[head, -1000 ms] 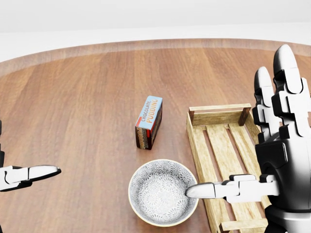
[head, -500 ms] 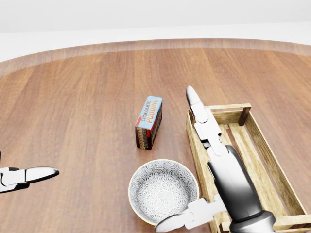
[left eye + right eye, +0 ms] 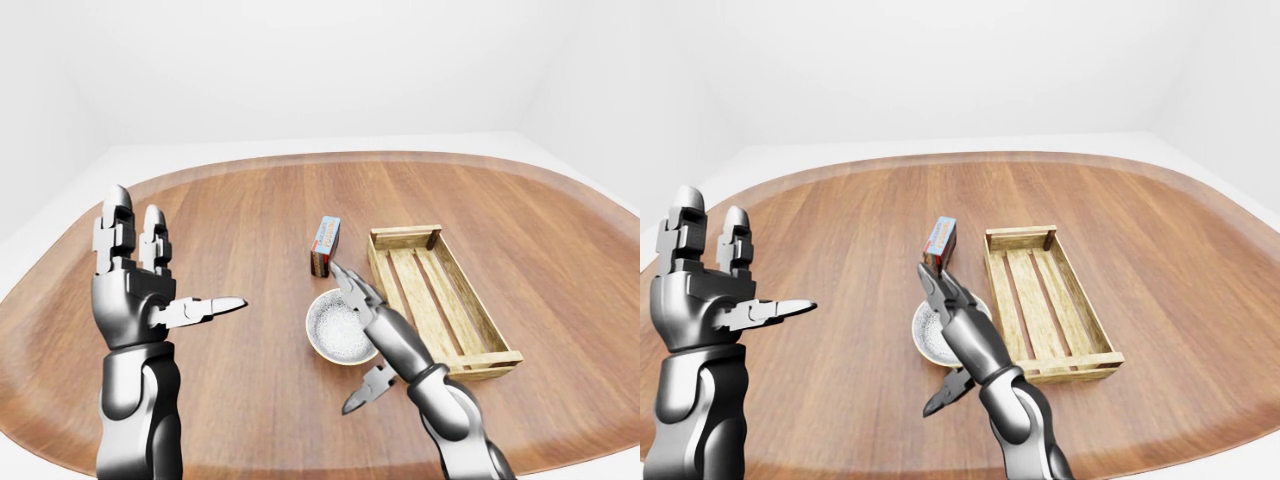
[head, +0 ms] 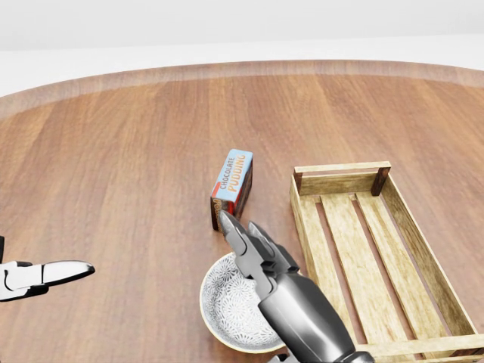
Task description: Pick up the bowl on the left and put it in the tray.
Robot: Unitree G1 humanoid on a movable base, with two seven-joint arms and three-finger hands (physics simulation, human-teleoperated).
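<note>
Head view: bowl [image 4: 221, 302] sits on the worktop [image 4: 113, 166], just beside the tray [image 4: 340, 168] on its left, with a pudding box [image 4: 232, 189] above it. Right hand [image 3: 388, 338] hovers over the bowl, fingers straight, thumb splayed wide, gripping nothing. Left hand [image 3: 135, 300] is spread and raised, well apart. Step, as judged: the reach. Next: lower onto the rim, pinch it, lift toward the tray.

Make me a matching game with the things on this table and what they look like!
Things:
1. bowl
2. tray
3. box
4. left robot hand

Looks:
a. wooden slats, nothing inside
b. raised, fingers open
c. round, pattern inside
d. blue top, says Chocolate Pudding

Pairs: 1-c, 2-a, 3-d, 4-b
</note>
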